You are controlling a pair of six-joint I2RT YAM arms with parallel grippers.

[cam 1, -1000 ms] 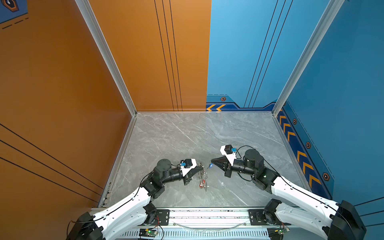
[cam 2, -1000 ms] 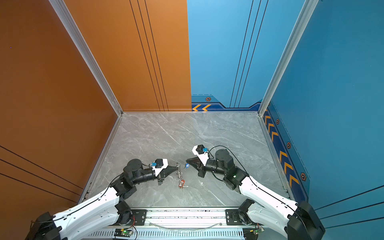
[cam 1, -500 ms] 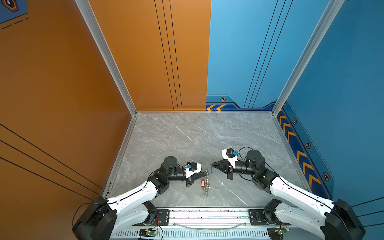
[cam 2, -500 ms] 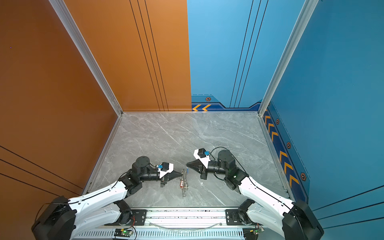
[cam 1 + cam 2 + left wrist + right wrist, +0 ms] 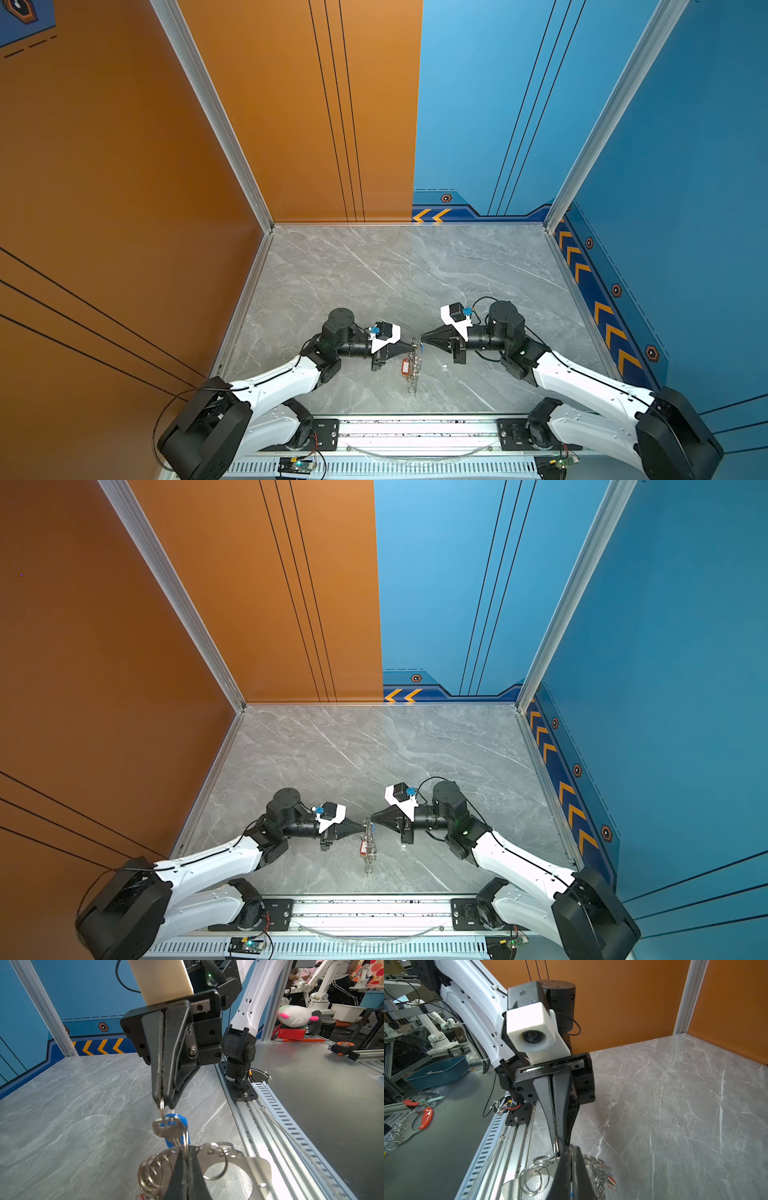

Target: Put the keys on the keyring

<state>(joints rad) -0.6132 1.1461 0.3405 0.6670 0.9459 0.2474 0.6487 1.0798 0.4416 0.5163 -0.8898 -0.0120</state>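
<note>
Left wrist view, flat grey keyring [image 5: 260, 1168], many split rings [image 5: 154, 1169], blue-tagged key [image 5: 176, 1130]

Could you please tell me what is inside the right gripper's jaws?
The shut right gripper pinches a small split ring carrying a silver key and blue tag. The ring's clamped part is hidden, and the key covers part of the tag.

Near the middle of the grey marble tabletop's [image 5: 374, 270] front edge, the left gripper [image 5: 409, 344] and right gripper [image 5: 422, 339] meet tip to tip, closed, the left one pinching a hanging keyring [image 5: 412, 368] with a red tag [image 5: 405, 367].
</note>
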